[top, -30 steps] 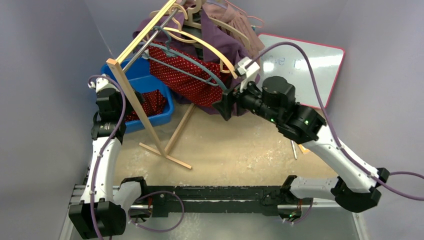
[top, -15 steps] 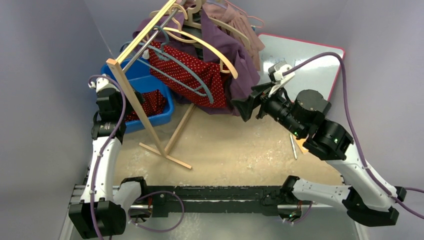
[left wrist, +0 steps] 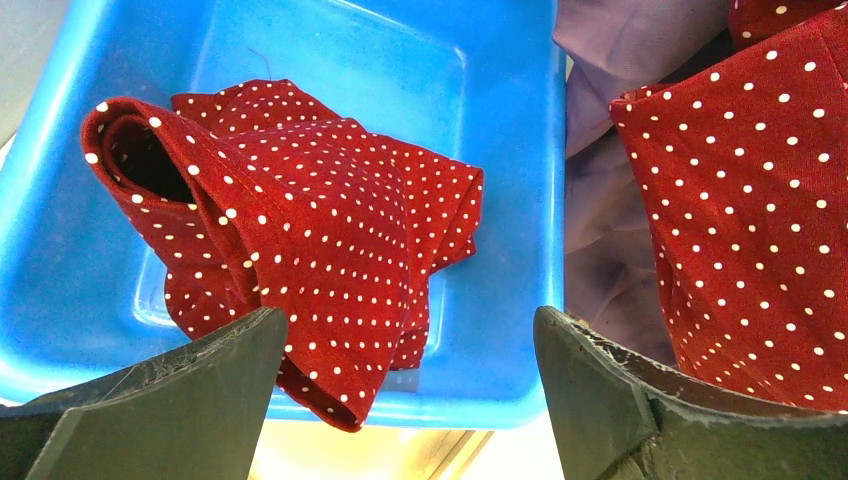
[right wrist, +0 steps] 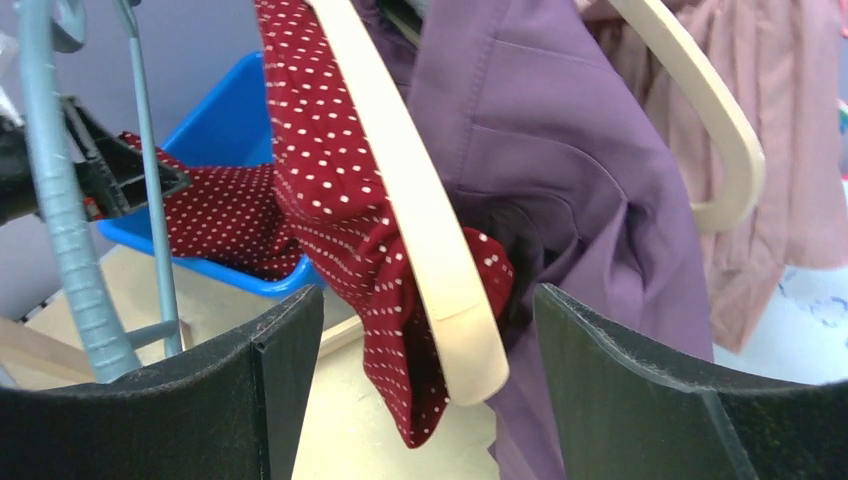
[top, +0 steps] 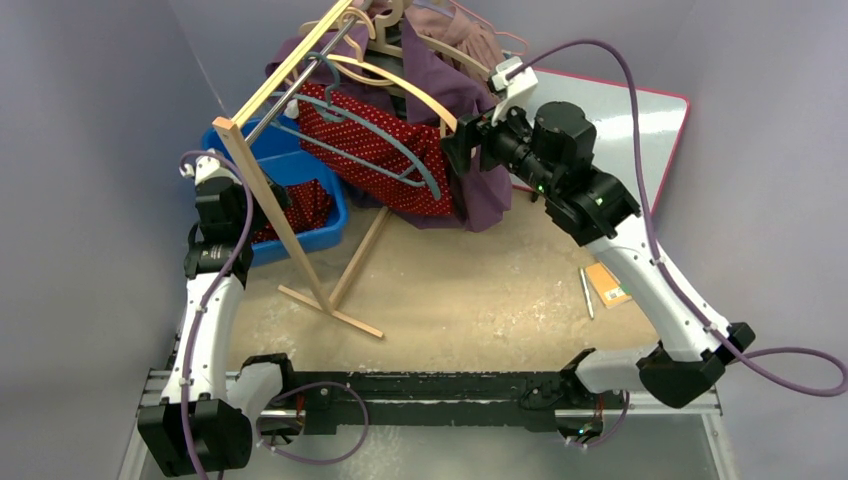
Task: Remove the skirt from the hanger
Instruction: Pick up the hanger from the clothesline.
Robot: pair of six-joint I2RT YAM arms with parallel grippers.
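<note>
A red white-dotted skirt [top: 385,150] hangs on the wooden rack, with a grey hanger [top: 425,165] across its front. In the right wrist view the skirt's lower corner [right wrist: 420,380] and the end of a cream wooden hanger [right wrist: 450,320] lie between the jaws of my right gripper [right wrist: 425,310], which is open and touches neither. In the top view my right gripper [top: 455,150] is at the skirt's right edge. My left gripper [left wrist: 410,330] is open over the near rim of a blue bin [left wrist: 500,400], holding nothing.
A second red dotted cloth [left wrist: 300,220] lies in the blue bin [top: 335,215]. The rack's wooden post [top: 270,190] and foot [top: 330,310] stand beside the left arm. A purple garment [top: 480,110] and a pink one [top: 470,30] hang behind. Whiteboard [top: 620,130], pen [top: 587,293], orange card [top: 610,285] at right.
My right arm pulled back to the right, then came up again to the skirt's right corner, higher than before. The skirt and grey hanger swung slightly. The left arm stayed still.
</note>
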